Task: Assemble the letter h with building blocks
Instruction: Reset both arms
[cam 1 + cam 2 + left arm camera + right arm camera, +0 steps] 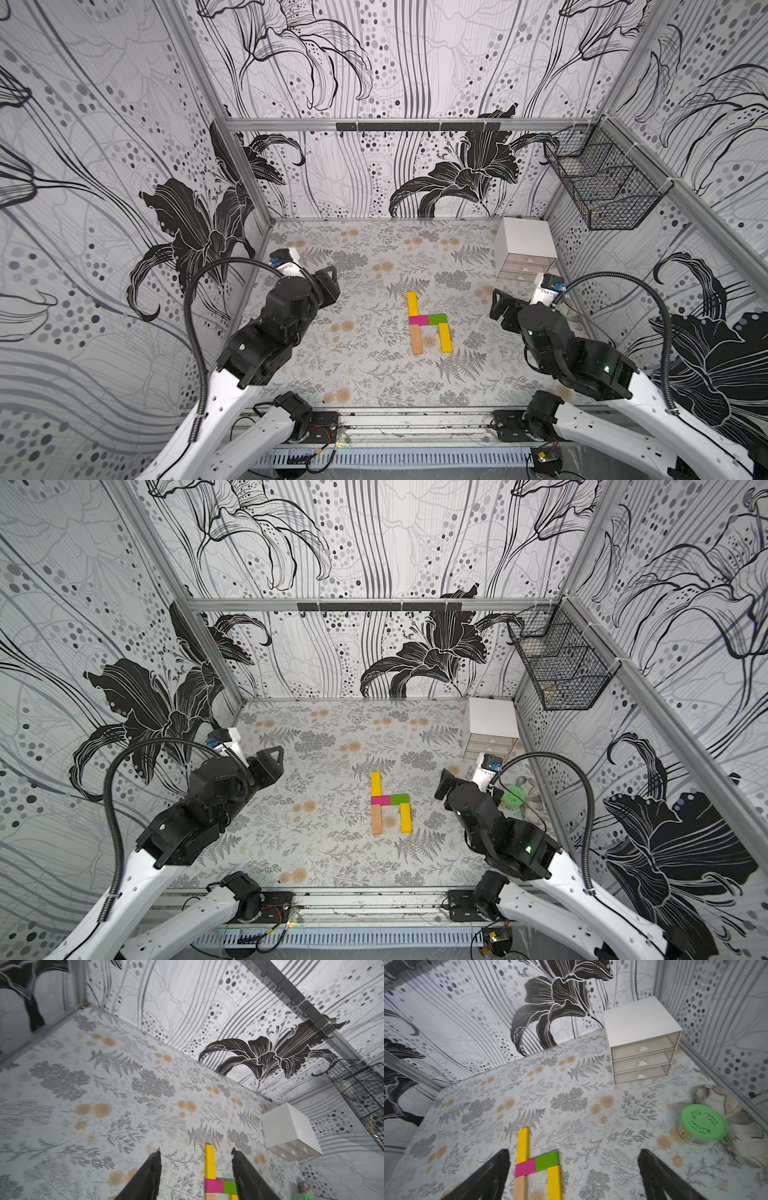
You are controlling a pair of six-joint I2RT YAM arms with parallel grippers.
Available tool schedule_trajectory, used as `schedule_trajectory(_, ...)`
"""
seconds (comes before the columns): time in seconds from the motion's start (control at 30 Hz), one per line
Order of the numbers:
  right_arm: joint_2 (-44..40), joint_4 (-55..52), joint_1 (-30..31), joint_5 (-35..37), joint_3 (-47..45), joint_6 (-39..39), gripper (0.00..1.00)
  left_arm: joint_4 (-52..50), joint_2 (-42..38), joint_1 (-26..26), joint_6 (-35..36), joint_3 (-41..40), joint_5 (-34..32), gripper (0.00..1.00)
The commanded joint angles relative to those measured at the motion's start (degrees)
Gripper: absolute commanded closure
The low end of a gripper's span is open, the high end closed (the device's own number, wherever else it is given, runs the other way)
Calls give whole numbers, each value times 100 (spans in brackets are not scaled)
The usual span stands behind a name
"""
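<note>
Left gripper (195,1150) and right gripper (574,1151), jaws apart, flank the letter h (428,320).

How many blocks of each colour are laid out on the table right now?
Yellow blocks: 2
Magenta block: 1
Green block: 1
Wood block: 1
Total: 5
</note>
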Motion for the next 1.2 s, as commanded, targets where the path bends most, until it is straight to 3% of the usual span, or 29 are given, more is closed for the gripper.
schedule_trajectory(0.0, -158, 190, -11, 718, -443, -103, 1, -173, -326, 2, -559, -614, -1639, 28)
schedule_trajectory(0.03, -34, 20, -11, 794, -464, -78, 1, -130, -454, 6, -664, -836, -1785, 24)
schedule_trajectory(0.07, 169, -227, -11, 924, -446, 28, 1, 80, -620, 3, -559, -1131, -1812, 4)
schedule_trajectory(0.1, 394, -388, -11, 1020, -423, 119, 1, 326, -756, 5, -326, -1382, -1766, 1)
schedule_trajectory(0.23, 1014, -58, -127, 1065, -601, -135, 1, 665, -878, 0, -96, -1819, -1726, 1)
schedule_trajectory(0.43, 1359, 730, -1195, 333, -889, -424, 1, 796, -380, 7, -20, -1976, -2099, 1)
schedule_trajectory(0.57, 1553, 1474, -2103, 282, -1157, -958, 1, 1206, -85, 9, 89, -2229, -3002, 1)
schedule_trajectory(0.73, 1887, 1709, -2503, 932, -1282, -942, 1, 2673, 533, 198, 1274, -2701, -4115, 1)
schedule_trajectory(0.8, 1990, 1708, -2566, 1258, -1325, -857, 1, 3164, 785, 507, 1586, -2862, -3923, 1)
schedule_trajectory(0.87, 2022, 1679, -2636, 1618, -1340, -937, 1, 4030, 967, 909, 2197, -3216, -3333, 1)
schedule_trajectory(0.97, 2057, 2307, -2749, 1888, -1571, -1682, 1, 5312, 1309, 1429, 3039, -3722, -2671, 1)
schedule_trajectory(1.17, 2678, 3869, -3360, 1115, -2206, -2478, 1, 6130, 1821, 2510, 2724, -4016, -1640, 1)
